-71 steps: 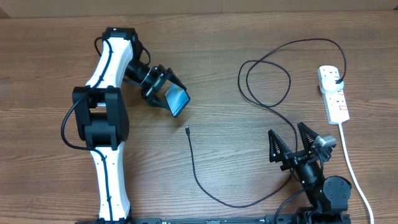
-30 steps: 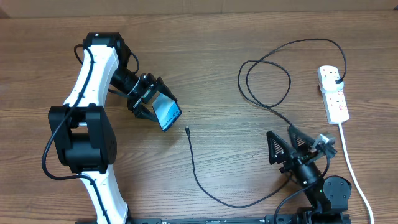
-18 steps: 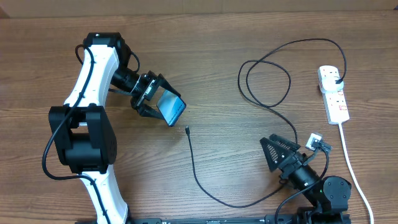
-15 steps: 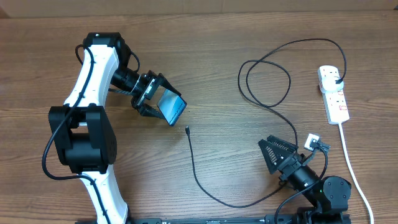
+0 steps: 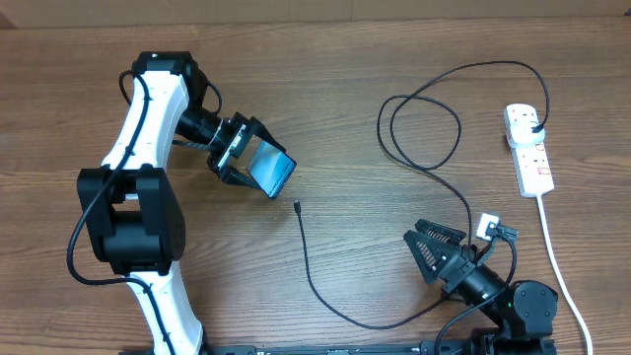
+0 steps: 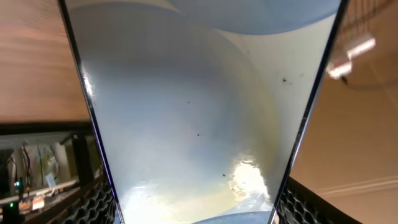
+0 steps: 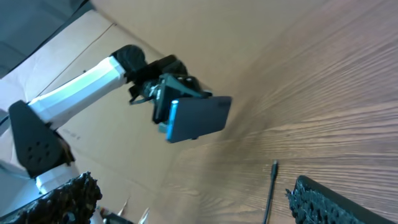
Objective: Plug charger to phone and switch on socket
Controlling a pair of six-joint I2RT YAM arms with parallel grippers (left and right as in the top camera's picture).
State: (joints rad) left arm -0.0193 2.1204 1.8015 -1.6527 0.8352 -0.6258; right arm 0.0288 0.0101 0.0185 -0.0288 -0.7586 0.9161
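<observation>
- Overhead: our left end effector is closed on the phone, pinching it across its dark edges and holding it tilted, lit pale-blue screen facing up and outward; our right end effector is spread wide, with nothing between its fingers, raised well over the counter.
- Overhead, the rest: the charger is a thin black line on the wood; its connector tip lies just past the phone's lower corner, close ahead of the left end effector and well off to the left of the right one; the cable curls past the right end effector and ends in a black plug seated in the socket, a narrow white strip with small red marks, far to that end effector's right.
- Left wrist: the screen fills the view between the two textured pads; it is pale, dust-specked and dark-rimmed; we cannot tell which end carries the port.
- Right wrist: between our open pads the phone hangs ahead and above, a dark slab with a bright blue streak at one end; the tip lies on the counter just ahead, pointing roughly toward it.
- Our judgement: passing the phone to our right end effector is the step in hand; we should then grip the cable close behind the tip, since limp cable held farther back would let the tip droop; close gently, keep the phone steady, and bring the tip in square to the port; the switch comes after.
</observation>
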